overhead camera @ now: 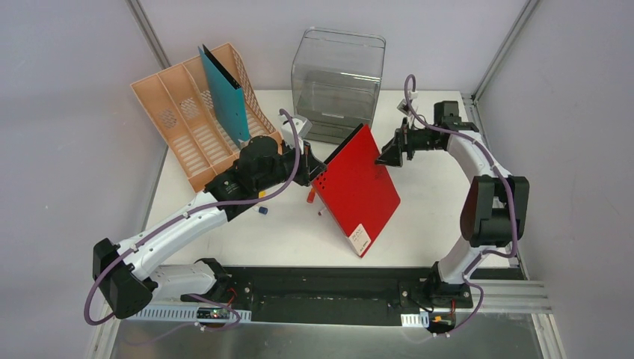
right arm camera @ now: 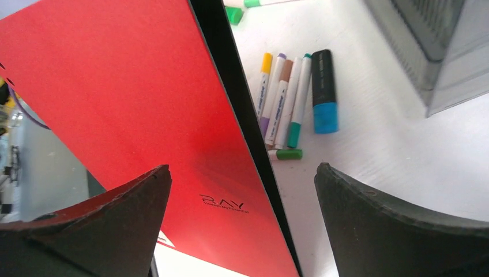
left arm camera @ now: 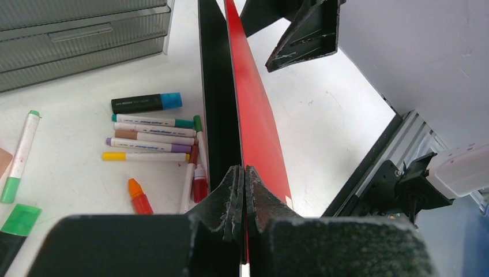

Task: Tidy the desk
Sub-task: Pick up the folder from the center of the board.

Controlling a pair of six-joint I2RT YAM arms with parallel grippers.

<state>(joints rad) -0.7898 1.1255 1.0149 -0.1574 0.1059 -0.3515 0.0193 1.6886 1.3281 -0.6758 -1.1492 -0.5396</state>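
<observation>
A red folder with a black inner side stands tilted over the middle of the white desk. My left gripper is shut on its left edge; in the left wrist view the two jaws pinch the thin red folder. My right gripper hangs open at the folder's upper right corner without touching it. In the right wrist view its jaws stand wide apart, with the red folder and its black edge between and beyond them. Whether the folder's lower corner rests on the desk I cannot tell.
Loose markers lie on the desk behind the folder, also in the right wrist view as markers. A peach file rack holding a teal folder stands back left. A clear grey drawer box stands at the back centre.
</observation>
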